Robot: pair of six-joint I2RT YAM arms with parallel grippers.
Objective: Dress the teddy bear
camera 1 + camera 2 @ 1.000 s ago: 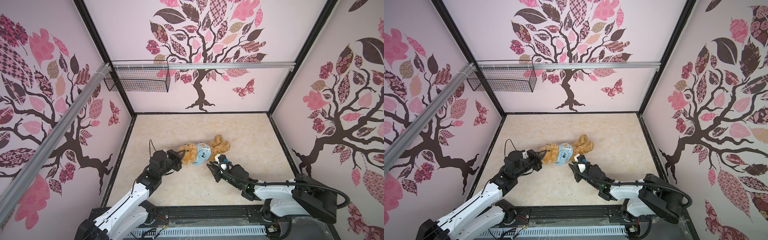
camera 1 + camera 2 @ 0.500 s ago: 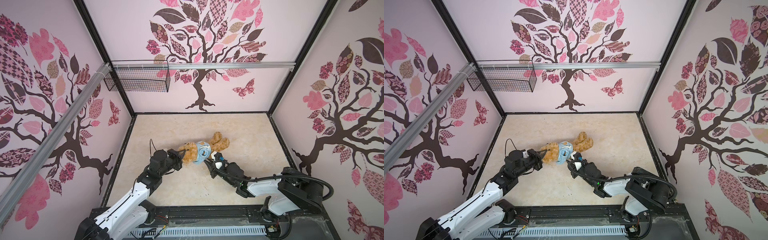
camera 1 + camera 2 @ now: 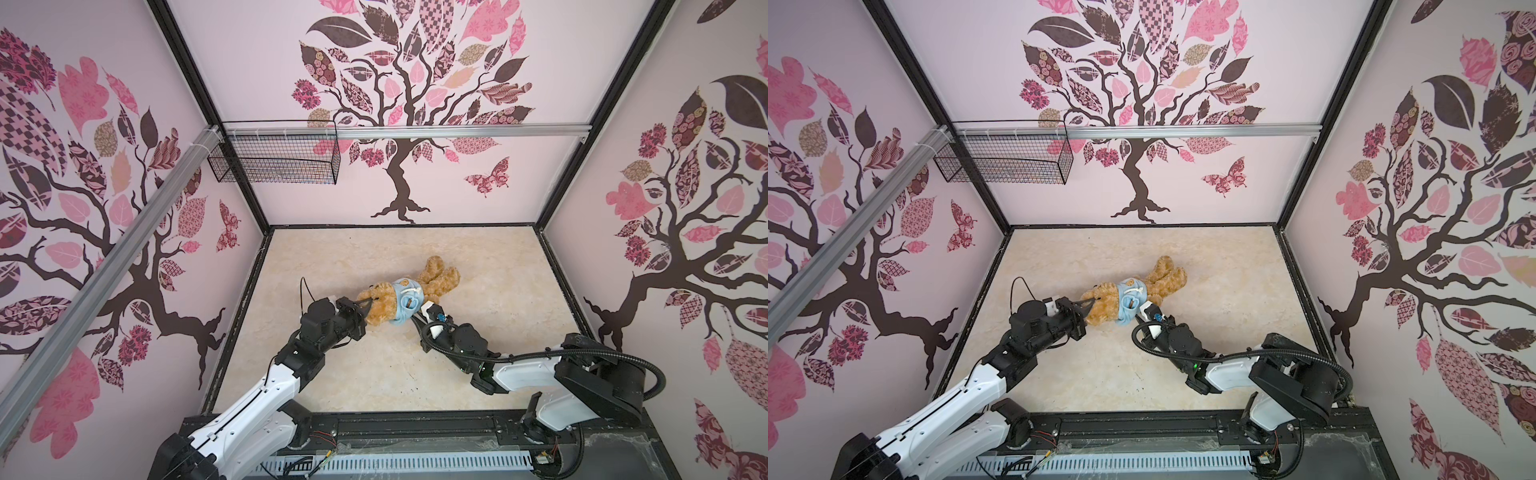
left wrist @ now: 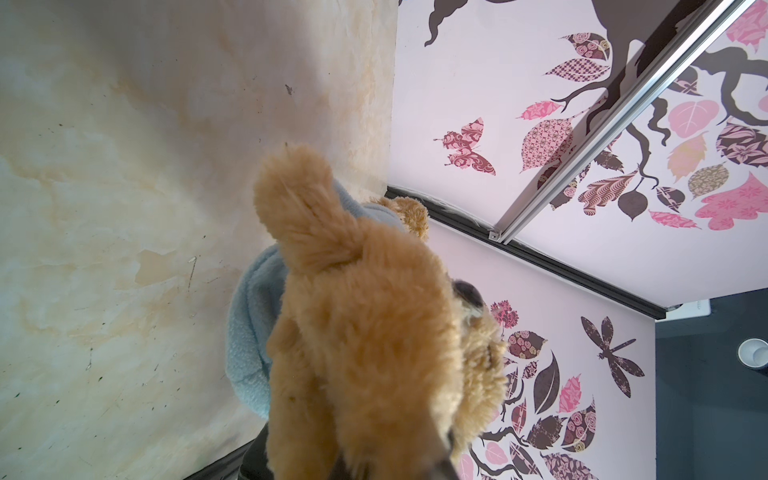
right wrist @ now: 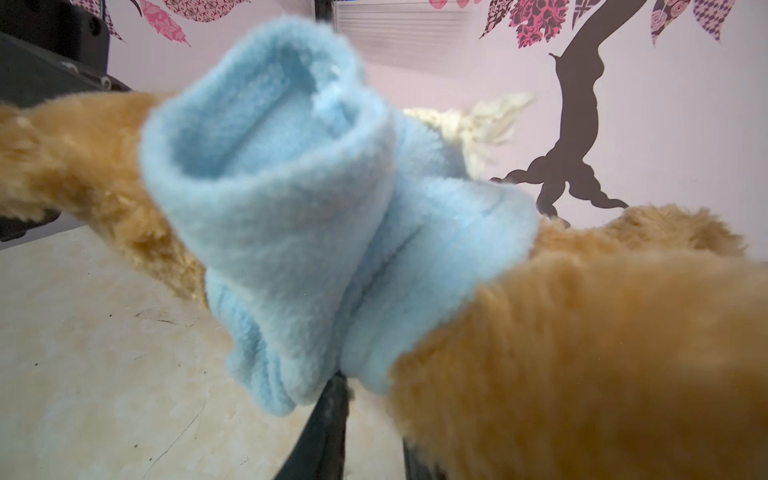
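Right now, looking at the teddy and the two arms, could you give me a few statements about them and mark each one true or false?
1. The teddy bear lies on the table. True.
2. The left gripper hangs clear of the bear. False: it is shut on the bear's head.
3. A light blue shirt sits around the bear's middle. True.
4. The shirt covers the bear's legs. False: the legs are bare fur beyond it.
5. The right gripper is right at the shirt's edge. True.
6. The wire basket stands on the table. False: it hangs from the rail on the back wall.
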